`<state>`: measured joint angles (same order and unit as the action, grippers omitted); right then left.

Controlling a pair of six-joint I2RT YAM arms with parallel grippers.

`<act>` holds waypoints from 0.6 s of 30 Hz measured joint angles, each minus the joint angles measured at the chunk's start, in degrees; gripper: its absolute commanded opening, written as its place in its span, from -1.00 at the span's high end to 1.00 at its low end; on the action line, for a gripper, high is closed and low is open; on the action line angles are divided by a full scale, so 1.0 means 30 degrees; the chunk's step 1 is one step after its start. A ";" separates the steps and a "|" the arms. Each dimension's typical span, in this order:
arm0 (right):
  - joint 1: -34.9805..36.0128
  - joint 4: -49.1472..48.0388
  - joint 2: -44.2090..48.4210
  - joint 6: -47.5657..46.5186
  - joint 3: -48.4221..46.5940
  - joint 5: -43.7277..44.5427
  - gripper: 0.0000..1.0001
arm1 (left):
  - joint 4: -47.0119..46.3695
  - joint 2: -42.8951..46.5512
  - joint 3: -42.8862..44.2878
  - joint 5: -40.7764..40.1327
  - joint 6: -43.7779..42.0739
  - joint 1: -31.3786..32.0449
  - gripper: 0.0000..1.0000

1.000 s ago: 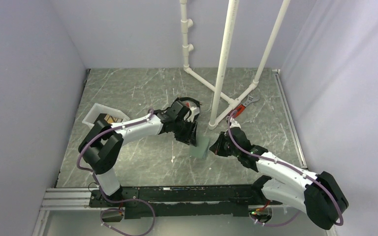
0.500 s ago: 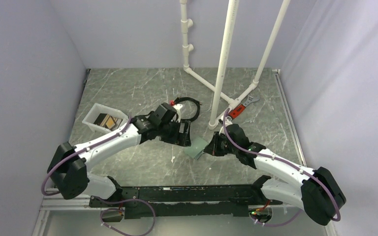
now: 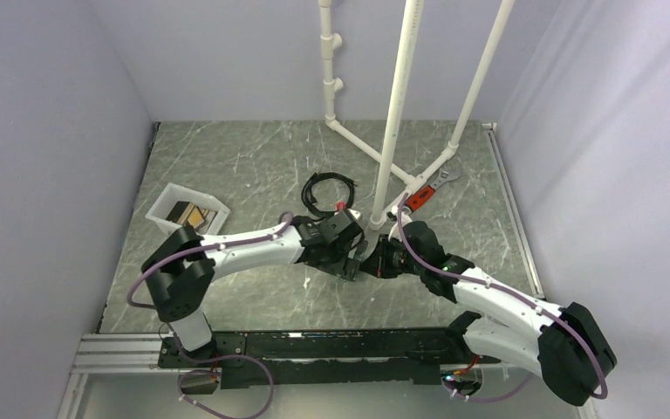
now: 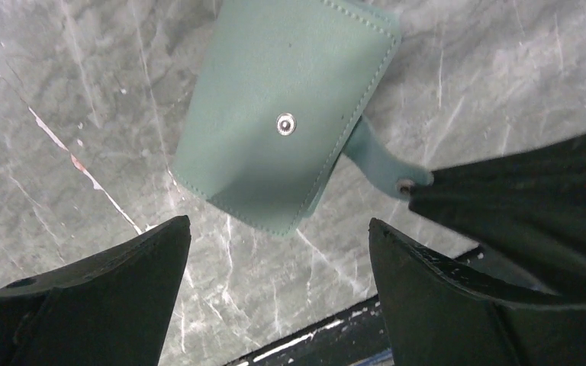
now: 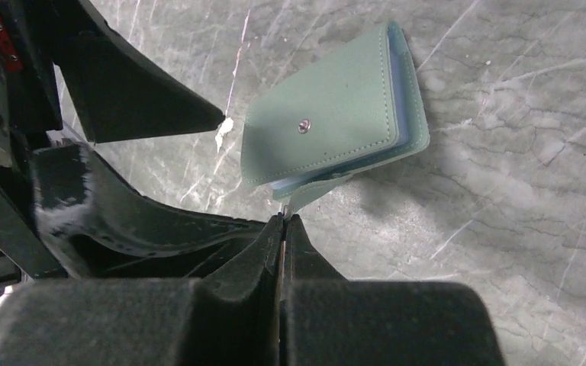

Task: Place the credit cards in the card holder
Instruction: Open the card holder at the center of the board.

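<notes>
The grey-green card holder lies closed on the marble table, snap stud up, and also shows in the right wrist view. My right gripper is shut on its strap tab. My left gripper is open and empty, hovering just above the holder with one finger on each side of its near corner. In the top view both grippers meet mid-table, left and right, and hide the holder. Tan and dark credit cards lie in the white tray at the left.
A black cable coil lies behind the grippers. A white pipe frame stands at the back centre, with a red-handled wrench at its foot. Walls close in both sides.
My left arm has swung right and nearer, from beside the cable to over the card holder, now covering it in the top view. My right gripper has stayed on the strap.
</notes>
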<state>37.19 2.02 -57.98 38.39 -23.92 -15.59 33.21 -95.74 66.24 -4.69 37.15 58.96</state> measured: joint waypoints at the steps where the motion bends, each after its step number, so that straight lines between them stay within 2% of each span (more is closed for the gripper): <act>1: 0.0000 -0.0007 0.0117 0.0000 0.0095 0.0000 1.00 | 0.0175 -0.0321 0.0321 -0.0328 0.0000 0.0124 -0.84; 5: -0.0058 0.0015 0.0291 -0.0029 0.0342 0.0066 1.00 | 0.1377 -0.1967 0.2237 -0.2106 -0.0022 0.1005 -0.75; 9: -0.0138 0.0044 0.0379 -0.0015 0.0539 0.0058 1.00 | 0.2033 -0.2841 0.2718 -0.3140 -0.0015 0.1377 -0.63; 15: -0.0138 0.0313 0.1042 -0.0022 0.0605 0.0087 1.00 | 0.2674 -0.3424 0.2718 -0.3956 -0.0007 0.1209 -0.22; 18: -0.0138 0.0532 0.1209 -0.0015 0.0736 0.0095 1.00 | 0.2579 -0.3388 0.2718 -0.4058 -0.0015 0.1122 -0.09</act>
<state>36.77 3.62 -54.35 38.35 -21.71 -15.31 40.95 -105.91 74.39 -16.86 37.10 62.33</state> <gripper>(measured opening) 0.010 0.601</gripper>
